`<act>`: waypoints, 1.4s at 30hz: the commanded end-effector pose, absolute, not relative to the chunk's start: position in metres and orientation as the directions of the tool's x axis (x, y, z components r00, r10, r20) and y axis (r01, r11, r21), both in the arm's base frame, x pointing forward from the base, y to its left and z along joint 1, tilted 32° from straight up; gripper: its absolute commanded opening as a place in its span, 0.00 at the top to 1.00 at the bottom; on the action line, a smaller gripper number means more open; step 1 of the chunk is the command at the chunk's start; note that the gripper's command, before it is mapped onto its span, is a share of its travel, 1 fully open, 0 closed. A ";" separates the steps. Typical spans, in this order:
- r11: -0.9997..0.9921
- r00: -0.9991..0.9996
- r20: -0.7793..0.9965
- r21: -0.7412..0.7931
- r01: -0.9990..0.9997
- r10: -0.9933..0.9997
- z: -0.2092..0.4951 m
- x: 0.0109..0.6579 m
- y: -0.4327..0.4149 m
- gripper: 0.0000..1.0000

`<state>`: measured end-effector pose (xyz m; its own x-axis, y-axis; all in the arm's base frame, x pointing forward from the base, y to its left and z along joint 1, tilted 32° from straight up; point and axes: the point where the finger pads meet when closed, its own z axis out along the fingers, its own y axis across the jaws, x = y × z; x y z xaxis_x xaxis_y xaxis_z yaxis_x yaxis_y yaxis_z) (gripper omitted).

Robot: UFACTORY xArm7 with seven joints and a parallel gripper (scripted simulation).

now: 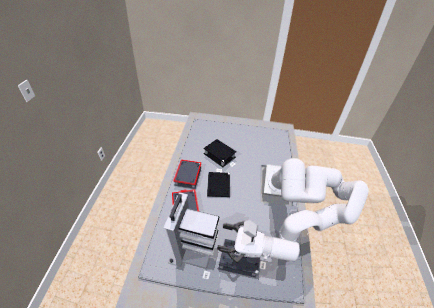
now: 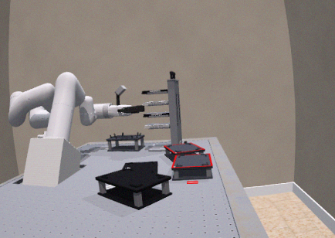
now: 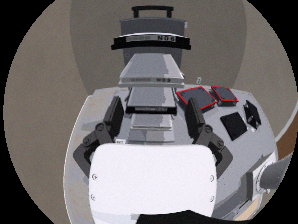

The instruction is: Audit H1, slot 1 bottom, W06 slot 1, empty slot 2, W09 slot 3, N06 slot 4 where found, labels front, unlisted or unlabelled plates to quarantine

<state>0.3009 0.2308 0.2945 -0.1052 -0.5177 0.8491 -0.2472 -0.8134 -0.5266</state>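
The gripper (image 2: 140,109) stands level with its jaws spread wide and nothing between them, pointed straight at the front of the plate tower (image 2: 174,106). In the side view the fingertips reach just short of the shelf edges, at about the height of the gap between the 2nd and 3rd shelves from the bottom. From the wrist camera the tower (image 3: 153,36) fills the space ahead of the jaws, with one finger (image 3: 115,117) on each side of the stacked plate fronts (image 3: 152,99). The ID label N06 can be read at this size.

Below and slightly behind the jaws sits a low black nest (image 2: 125,141). Off to the far side of the tower are the 2 red-rimmed quarantine nests (image 2: 192,161), and a tilted black stand (image 2: 133,179) lies well back toward the arm's base.

The main risk is height: 4 shelves sit close together, so a jaw line slightly high or low could strike a shelf lip or close on the wrong plate. Driving in off-centre could push a plate askew on its shelf or jam it against the back stop. Picking by guess could send a manifest plate to quarantine.
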 end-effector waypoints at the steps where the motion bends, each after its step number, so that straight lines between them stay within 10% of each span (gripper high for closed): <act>1: -0.812 -0.106 0.848 -0.529 -0.248 -0.520 0.295 0.301 0.230 0.00; 42: -0.812 -0.106 0.848 -0.529 -0.248 -0.520 0.285 0.273 0.245 0.00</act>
<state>0.2728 0.2415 0.2906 -0.1053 -0.5180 0.8489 -0.2479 -0.8130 -0.5268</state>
